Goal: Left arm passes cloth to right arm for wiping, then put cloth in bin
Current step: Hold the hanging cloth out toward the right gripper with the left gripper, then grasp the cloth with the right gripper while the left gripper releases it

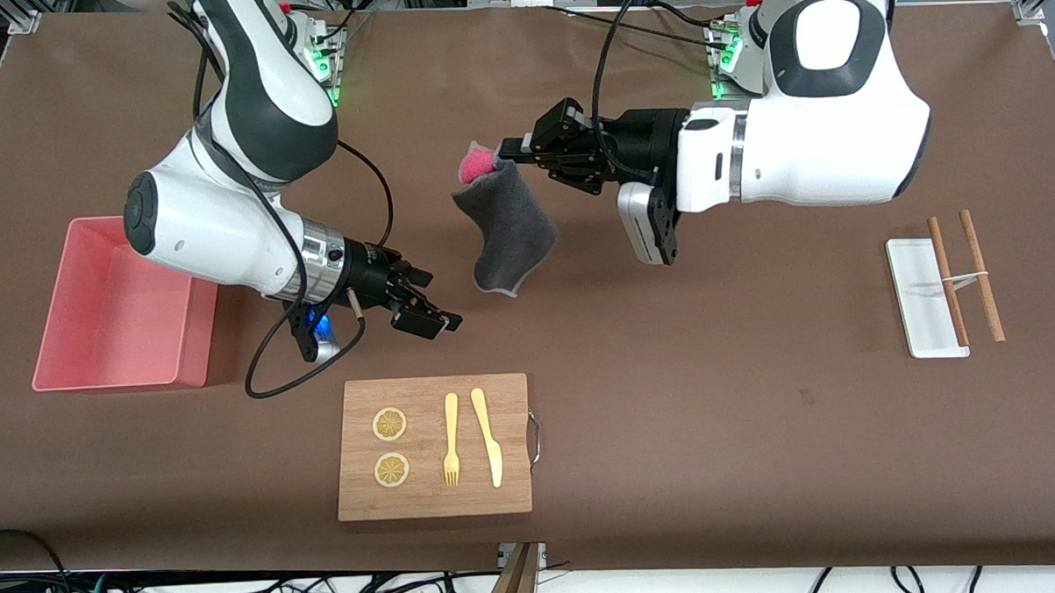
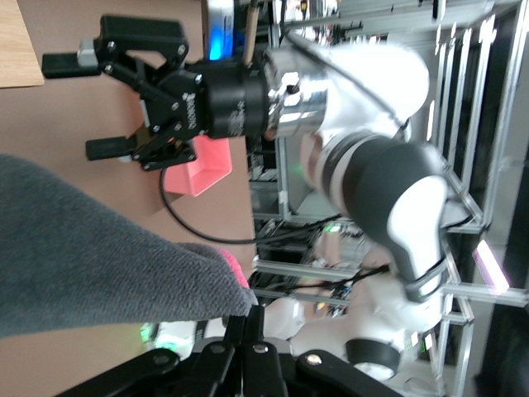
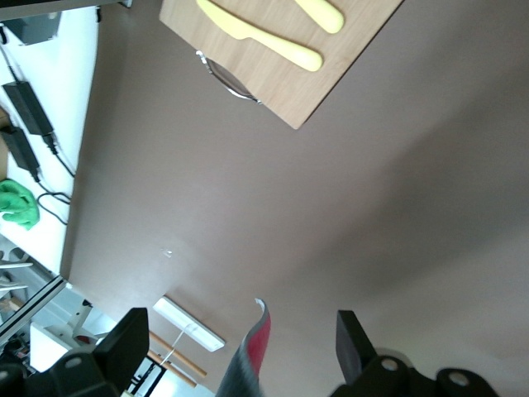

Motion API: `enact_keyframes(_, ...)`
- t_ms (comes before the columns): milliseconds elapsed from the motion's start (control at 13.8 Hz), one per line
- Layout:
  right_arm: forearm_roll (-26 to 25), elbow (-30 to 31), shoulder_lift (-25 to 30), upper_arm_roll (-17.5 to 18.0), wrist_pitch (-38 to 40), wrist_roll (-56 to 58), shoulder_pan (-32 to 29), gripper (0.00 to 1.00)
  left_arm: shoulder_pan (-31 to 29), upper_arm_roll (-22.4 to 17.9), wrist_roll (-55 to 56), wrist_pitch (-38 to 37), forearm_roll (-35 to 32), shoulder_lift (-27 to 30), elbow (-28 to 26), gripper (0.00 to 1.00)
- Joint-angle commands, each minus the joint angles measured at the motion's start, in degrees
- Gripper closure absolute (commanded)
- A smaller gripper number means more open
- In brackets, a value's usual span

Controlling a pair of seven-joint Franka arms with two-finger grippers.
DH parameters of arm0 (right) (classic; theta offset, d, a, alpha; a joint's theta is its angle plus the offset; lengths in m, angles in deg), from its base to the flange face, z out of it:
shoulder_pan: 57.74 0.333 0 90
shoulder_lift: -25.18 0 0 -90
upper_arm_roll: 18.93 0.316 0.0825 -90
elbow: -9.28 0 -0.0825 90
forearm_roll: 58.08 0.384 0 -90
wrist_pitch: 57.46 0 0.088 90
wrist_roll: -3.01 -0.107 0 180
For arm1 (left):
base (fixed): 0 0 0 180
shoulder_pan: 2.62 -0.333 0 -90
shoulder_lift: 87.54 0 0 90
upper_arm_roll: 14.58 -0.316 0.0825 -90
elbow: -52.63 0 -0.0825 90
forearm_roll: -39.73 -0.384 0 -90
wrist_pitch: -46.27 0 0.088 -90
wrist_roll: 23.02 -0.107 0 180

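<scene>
The left gripper [image 1: 507,153] pinches the cloth [image 1: 506,231] by its top edge, so it hangs above bare table; the right gripper [image 1: 436,313], fingers spread and holding nothing, hovers beside it, above the table between the bin [image 1: 100,364] and the cutting board [image 1: 435,502], which carries 2 lemon slices [image 1: 390,424], a fork [image 1: 451,440] and a knife [image 1: 488,437]; a white tray [image 1: 918,305] and chopsticks [image 1: 980,275] lie toward the left arm's end.

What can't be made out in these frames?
- Left gripper fingertips: buried in the cloth in front view; visible at the cloth's edge in left wrist view.
- Bin: the right arm covers one corner in front view.
- Right gripper: open beside the cloth; whether its fingers touch it is unclear.
</scene>
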Motion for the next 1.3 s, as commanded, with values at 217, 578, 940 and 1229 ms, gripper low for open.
enact_keyframes(217,2.31,-2.61,-2.21,-0.25,-0.92,-1.21,2.99,0.0,1.15,-0.26,-5.16,-2.18,-1.18,-0.96,0.15,1.0)
enact_keyframes(578,2.67,-2.61,-3.97,-0.25,-4.0,-1.83,5.28,0.0,1.07,0.1,-5.08,-2.18,0.05,-0.79,0.15,1.0)
enact_keyframes(940,2.93,-2.43,-4.41,-0.07,-3.91,-1.39,5.72,0.27,0.98,0.1,-4.99,-2.18,0.05,-0.7,0.06,1.0)
enact_keyframes(1229,3.54,-2.34,-5.11,0.45,-3.91,-1.74,6.95,0.09,0.98,0.1,-4.73,-2.27,0.05,-0.61,-0.03,1.0)
